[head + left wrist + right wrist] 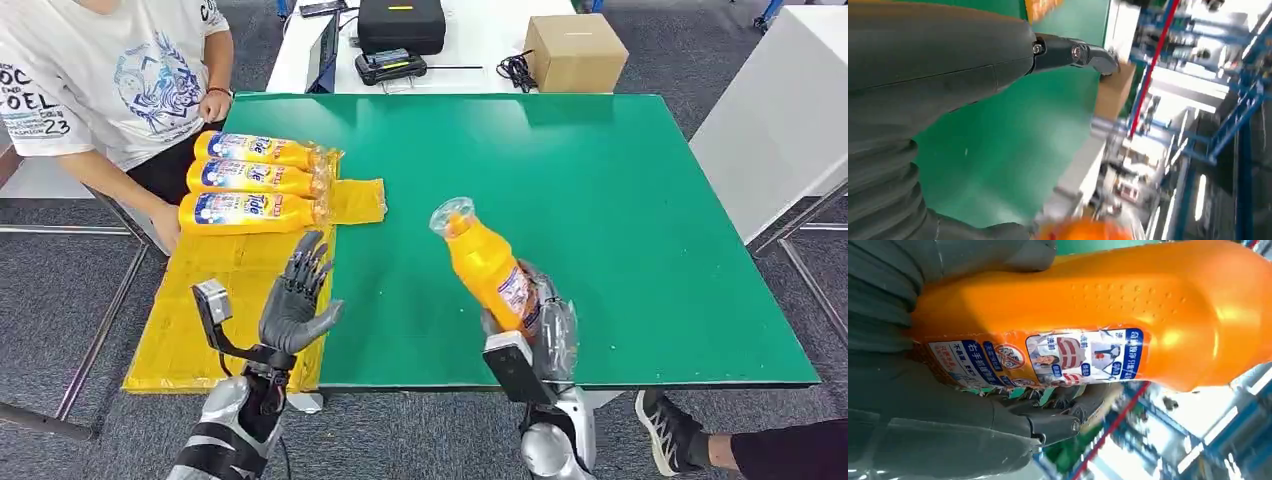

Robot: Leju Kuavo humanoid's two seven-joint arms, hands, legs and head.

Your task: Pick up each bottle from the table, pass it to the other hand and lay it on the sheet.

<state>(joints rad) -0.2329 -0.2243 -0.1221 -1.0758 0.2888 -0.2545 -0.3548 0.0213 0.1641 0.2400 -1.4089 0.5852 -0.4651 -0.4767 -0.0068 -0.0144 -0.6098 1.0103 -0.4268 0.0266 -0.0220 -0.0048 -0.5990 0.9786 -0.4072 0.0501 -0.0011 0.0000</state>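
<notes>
An orange bottle [487, 268] rides above the near half of the green table [620, 200], gripped low on its body by the robot's right hand [530, 320], its clear cap tilted up and toward the robot's left. The right wrist view shows the label side of the bottle [1088, 315] with dark fingers [1058, 415] wrapped under it and crinkled clear wrap around the base.

The left hand [295, 300] is raised near the table's left edge, fingers spread and holding nothing, well apart from the bottle; it appears ready to receive it.

Beyond it, three matching bottles [250, 182] lie side by side on the yellow sheet [200, 320], which drapes over the table's left edge. A person in a white printed T-shirt [100, 70] sits beside the sheet, one hand resting at the nearest of the laid bottles. A cardboard box [575, 50] and a black case [400, 22] stand on a white table behind; a shoe [665, 425] shows on the carpet at the robot's right.

The handover looks to be the risky step. The bottle is held near its base and leans, so it could swing or slip through the glossy wrap if the right hand lets go before the left has closed firmly. A low approach might also knock the laid bottles or meet the person's hand.
</notes>
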